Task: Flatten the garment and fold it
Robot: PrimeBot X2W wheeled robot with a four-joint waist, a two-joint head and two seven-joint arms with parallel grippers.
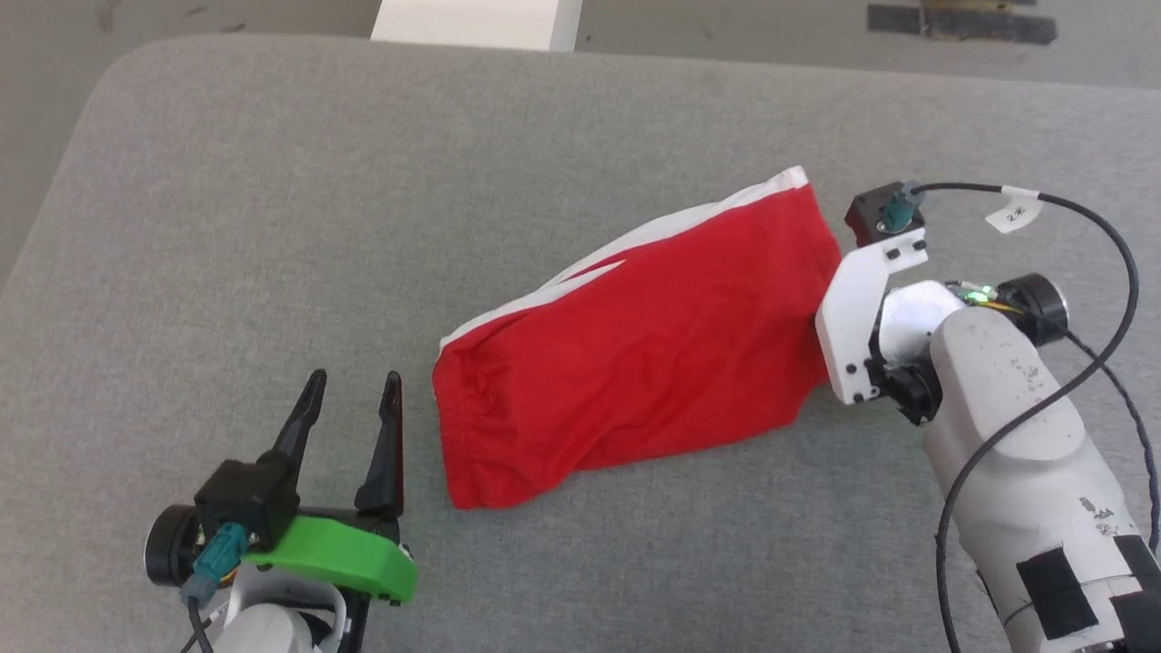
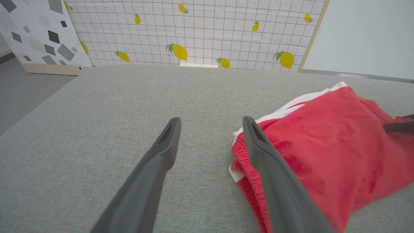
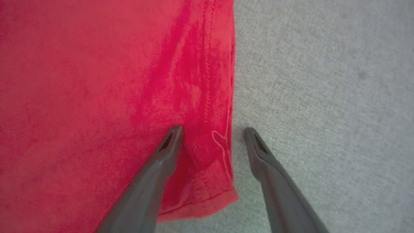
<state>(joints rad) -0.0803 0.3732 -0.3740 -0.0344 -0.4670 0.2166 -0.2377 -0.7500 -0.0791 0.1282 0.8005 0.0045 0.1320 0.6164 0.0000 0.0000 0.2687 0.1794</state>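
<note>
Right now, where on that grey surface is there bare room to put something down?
The widest bare stretch of grey surface lies beyond the left hand, left of the red shorts. The near strip between the two hands is bare too. Crowded: the shorts' right edge, which the open right hand straddles.

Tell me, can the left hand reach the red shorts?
Probably yes: the left hand is open right beside the waistband end of the red shorts, with bare grey surface between them.

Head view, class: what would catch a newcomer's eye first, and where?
The bright red garment with white stripe bands lies rumpled on the grey surface, centre-right. The left gripper stands open beside its gathered end; the right gripper, open, straddles the opposite edge.
</note>
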